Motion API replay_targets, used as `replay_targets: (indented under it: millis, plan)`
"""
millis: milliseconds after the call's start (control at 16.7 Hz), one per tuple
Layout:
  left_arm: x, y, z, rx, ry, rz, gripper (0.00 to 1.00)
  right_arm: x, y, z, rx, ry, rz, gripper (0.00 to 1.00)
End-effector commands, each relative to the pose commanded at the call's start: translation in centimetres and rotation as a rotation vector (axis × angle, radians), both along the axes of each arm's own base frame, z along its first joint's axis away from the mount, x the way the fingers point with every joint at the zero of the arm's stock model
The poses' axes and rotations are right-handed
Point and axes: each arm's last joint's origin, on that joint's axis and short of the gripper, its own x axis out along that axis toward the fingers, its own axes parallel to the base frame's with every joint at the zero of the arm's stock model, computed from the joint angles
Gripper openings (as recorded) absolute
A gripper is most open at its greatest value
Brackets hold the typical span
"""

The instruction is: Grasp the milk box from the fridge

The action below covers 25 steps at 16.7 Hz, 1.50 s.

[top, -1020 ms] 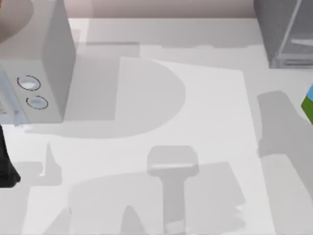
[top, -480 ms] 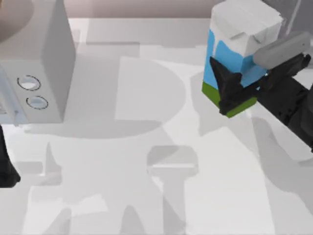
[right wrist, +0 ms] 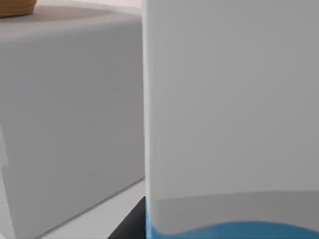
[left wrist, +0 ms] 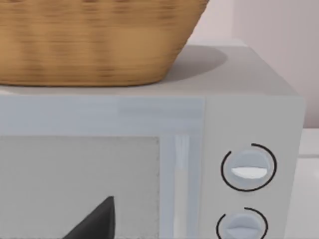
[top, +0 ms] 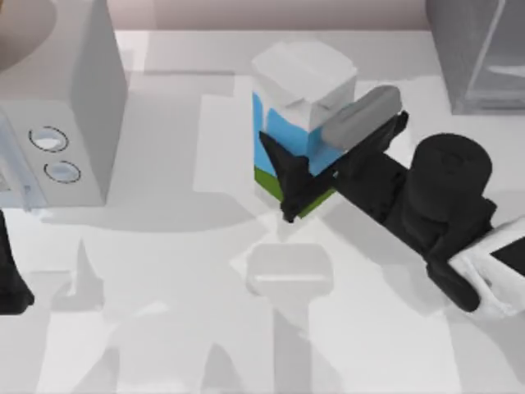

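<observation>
While the right end effector (top: pixel 297 182) is clenched on the milk box (top: pixel 299 107), the carton sits mid-counter in the top view, well left of the fridge (top: pixel 480 53) at the far right corner; judged out of the fridge, so the grasp step looks done.

Key relation: box lies betw. the two dark fingers (top: pixel 279 160), directly ahead of the wrist; its long axis runs roughly upright, white folded top toward the camera, green band lowest, leaning slightly; fingers bite around mid-height on the body, on the blue band. One finger shows on the carton's left face; the opposite one is mostly masked by the grey bar of the wrist unit. Cannot tell whether the base touches the counter (top: pixel 180 328) or hangs just above it; shadow beneath suggests close.

Right wrist view: carton wall (right wrist: pixel 229 99) very near the lens, white above, blue at the lower edge; pale grey box (right wrist: pixel 70 124) beyond it.

Left arm parked at the counter's left edge, dark link (top: pixel 10 279) visible; its wrist view faces the microwave (left wrist: pixel 149 169), w/ two round dials and a wicker basket (left wrist: pixel 94 40) on top; one dark fingertip (left wrist: pixel 97 221) in shot, finger state: cannot tell.

Right arm is plainly nearer; left plays no part. Risk, judged: mid-height grip on a tall carton may let it tip if swung fast.
</observation>
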Motion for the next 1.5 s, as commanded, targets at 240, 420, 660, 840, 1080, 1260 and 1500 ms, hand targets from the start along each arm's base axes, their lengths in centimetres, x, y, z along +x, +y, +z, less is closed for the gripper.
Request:
replay_targets:
  millis: [240,420,660,840,1080,1260,1500]
  plan:
    - [0.0,0.0,0.0,0.000,0.000,0.000,1.00,0.1,0.3,-0.3,0.001,-0.002,0.008,0.00]
    - [0.0,0.0,0.0,0.000,0.000,0.000,1.00,0.1,0.2,-0.4,-0.001,0.003,0.003,0.00]
    - [0.0,0.0,0.0,0.000,0.000,0.000,1.00,1.7,1.7,-1.6,0.003,-0.002,0.006,0.00]
    - [0.0,0.0,0.0,0.000,0.000,0.000,1.00,3.1,3.2,-3.2,0.001,0.000,0.007,0.00]
    - [0.0,0.0,0.0,0.000,0.000,0.000,1.00,3.9,4.1,-4.0,0.001,-0.002,0.008,0.00]
    - [0.0,0.0,0.0,0.000,0.000,0.000,1.00,3.9,4.1,-4.0,0.001,-0.002,0.008,0.08]
    - [0.0,0.0,0.0,0.000,0.000,0.000,1.00,3.9,4.1,-4.0,0.001,-0.002,0.008,0.38]
